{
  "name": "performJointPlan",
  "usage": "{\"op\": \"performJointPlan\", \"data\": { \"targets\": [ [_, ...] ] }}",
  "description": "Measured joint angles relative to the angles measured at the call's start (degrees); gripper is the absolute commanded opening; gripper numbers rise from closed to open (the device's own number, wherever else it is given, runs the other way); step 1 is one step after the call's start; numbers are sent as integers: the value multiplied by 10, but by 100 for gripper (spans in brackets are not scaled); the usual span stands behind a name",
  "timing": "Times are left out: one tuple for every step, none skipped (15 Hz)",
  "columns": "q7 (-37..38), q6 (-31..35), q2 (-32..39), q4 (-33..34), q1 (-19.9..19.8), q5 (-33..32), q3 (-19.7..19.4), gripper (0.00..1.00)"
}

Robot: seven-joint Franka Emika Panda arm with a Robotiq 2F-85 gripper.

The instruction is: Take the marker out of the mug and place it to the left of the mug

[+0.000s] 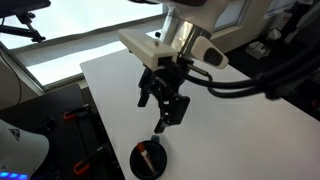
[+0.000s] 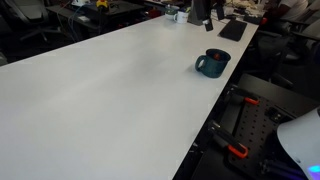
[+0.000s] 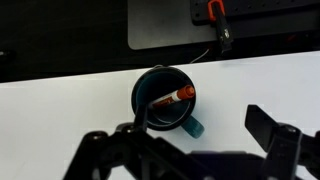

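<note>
The mug [image 3: 158, 78] is small, round and dark, with a teal handle nub, and stands upright on the white table. The marker [image 3: 172, 98], reddish-orange with a pale section, lies slanted inside it with its tip on the rim. My gripper [image 3: 205, 135] is open and empty above the mug; one finger is over the mug's edge and the other is well off to the side. In an exterior view the gripper [image 1: 165, 120] hangs just above the mug [image 1: 140, 166], where the marker [image 1: 148, 153] shows. The mug also shows in an exterior view [image 2: 211, 63]; the marker's reddish end is visible there.
The white table [image 1: 110, 80] ends close to the mug. Beyond the edge is a dark panel with red-handled tools [image 3: 215, 10] [image 2: 237, 152]. Dark objects [image 2: 232, 28] lie at the table's far end.
</note>
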Motion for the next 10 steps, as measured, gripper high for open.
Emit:
{"op": "performJointPlan", "data": {
  "targets": [
    [1, 0, 7, 1, -3, 0, -1, 100],
    [1, 0, 13, 1, -5, 0, -2, 100],
    [1, 0, 18, 2, -7, 0, -2, 100],
    [1, 0, 23, 2, -9, 0, -2, 100],
    [1, 0, 27, 3, -11, 0, -2, 100],
    [1, 0, 30, 3, -11, 0, -3, 100],
    [1, 0, 34, 4, -12, 0, -3, 100],
    [2, 0, 37, 5, -12, 0, -3, 100],
    [2, 0, 40, 5, -12, 0, -3, 100],
    [3, 0, 44, 6, -12, 0, -3, 100]
  ]
}}
